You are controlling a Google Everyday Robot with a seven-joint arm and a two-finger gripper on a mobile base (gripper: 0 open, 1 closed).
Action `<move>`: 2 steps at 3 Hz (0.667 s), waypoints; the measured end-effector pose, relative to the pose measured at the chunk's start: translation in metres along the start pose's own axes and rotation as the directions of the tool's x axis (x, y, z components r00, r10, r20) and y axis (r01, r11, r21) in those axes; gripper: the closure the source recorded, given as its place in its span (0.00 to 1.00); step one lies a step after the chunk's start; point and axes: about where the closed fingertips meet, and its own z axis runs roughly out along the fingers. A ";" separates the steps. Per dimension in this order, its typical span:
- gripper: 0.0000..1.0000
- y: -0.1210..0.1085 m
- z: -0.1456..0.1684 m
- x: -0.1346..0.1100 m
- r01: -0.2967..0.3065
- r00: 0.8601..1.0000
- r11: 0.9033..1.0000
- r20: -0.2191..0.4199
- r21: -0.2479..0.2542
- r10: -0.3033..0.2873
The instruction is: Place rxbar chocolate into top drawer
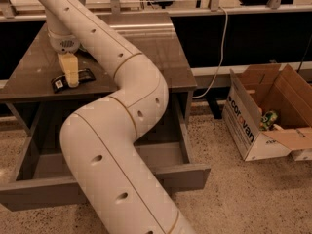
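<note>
The rxbar chocolate [72, 79], a flat black wrapper with white label marks, lies on the table top [156, 57] near its front left edge. My gripper [71, 79] points straight down onto the middle of the bar, its pale fingers [69, 68] over the wrapper. The top drawer [92, 184] is pulled out wide below the table, with its flat grey-brown front panel nearest me. My white arm crosses over the drawer and hides much of its inside.
A white-sided cardboard box [243, 126] stands open on the floor at the right, with a green can [267, 119] inside. A white cable [222, 52] hangs down behind the table. The floor is speckled.
</note>
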 end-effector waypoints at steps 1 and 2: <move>0.83 0.000 -0.002 0.000 -0.001 1.000 1.000 -0.001 0.000 0.001; 0.82 0.001 -0.003 0.000 -0.001 1.000 1.000 -0.001 0.000 0.001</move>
